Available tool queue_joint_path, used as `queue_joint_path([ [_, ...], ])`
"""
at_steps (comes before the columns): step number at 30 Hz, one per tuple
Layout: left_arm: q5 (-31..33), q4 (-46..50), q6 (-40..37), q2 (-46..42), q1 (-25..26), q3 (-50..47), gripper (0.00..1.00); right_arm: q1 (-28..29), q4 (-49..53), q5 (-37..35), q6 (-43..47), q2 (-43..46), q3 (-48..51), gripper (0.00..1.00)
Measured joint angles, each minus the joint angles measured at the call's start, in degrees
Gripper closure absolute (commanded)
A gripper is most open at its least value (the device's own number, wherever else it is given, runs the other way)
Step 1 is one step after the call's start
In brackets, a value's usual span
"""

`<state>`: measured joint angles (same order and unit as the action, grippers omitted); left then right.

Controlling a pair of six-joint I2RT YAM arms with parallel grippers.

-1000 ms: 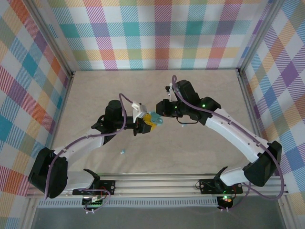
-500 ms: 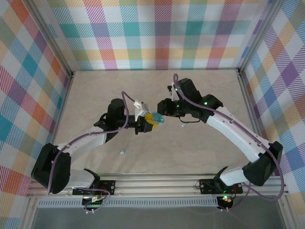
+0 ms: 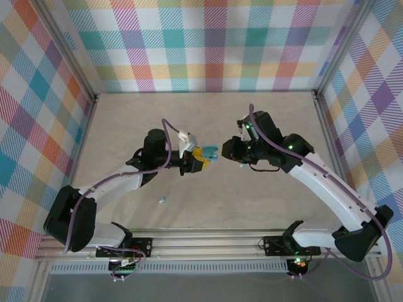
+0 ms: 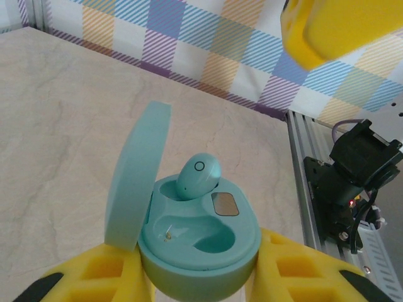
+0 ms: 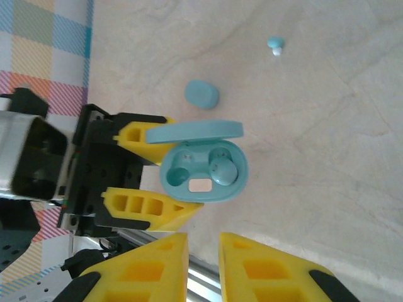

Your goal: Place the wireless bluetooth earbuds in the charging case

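Note:
My left gripper (image 4: pixel 198 269) is shut on the open teal charging case (image 4: pixel 201 242), its yellow fingers (image 4: pixel 296 264) clamping both sides, and holds it above the table. The lid (image 4: pixel 135 182) stands up on the left. One earbud (image 4: pixel 197 175) sits tilted in the far slot; the near slot is bare. My right gripper (image 5: pixel 203 236) hangs a little to the right of the case (image 5: pixel 203 170), its fingers slightly apart with nothing between them. In the top view the case (image 3: pixel 210 153) lies between both grippers. A loose earbud (image 5: pixel 275 44) lies on the table.
A rounded teal pebble-like piece (image 5: pixel 201 94) lies on the table beyond the case. Near the front rail a loose earbud (image 3: pixel 162 201) rests on the pale table (image 3: pixel 126 126). The aluminium rail (image 3: pixel 208 242) runs along the near edge. Checked walls close in the other three sides.
My right gripper has drawn back to the right, away from the case it was touching. The left gripper and the case have stayed in place.

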<state>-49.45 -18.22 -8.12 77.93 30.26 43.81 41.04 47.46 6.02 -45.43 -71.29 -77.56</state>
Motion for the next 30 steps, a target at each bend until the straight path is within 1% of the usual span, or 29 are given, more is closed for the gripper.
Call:
queue_joint_path([
  [3, 0.7, 0.0, 0.0, 0.2, 0.0, 0.0, 0.94, 0.5, 0.0, 0.1, -1.5, -2.0, 0.0, 0.75],
  [11, 0.9, 0.0, -0.3, 0.2, 0.0, 0.0, 0.94, 0.7, -0.8, 0.5, -3.3, -4.9, 0.0, 0.74],
  [19, 0.9, 0.1, -0.8, 0.2, 0.0, 0.0, 0.94, 0.7, -1.8, 0.6, -3.5, -7.1, 0.1, 0.67],
  [30, 0.5, 0.5, -2.0, -1.3, 0.0, 0.0, 0.94, 0.7, -3.6, 0.4, -3.5, -7.9, 0.1, 0.68],
])
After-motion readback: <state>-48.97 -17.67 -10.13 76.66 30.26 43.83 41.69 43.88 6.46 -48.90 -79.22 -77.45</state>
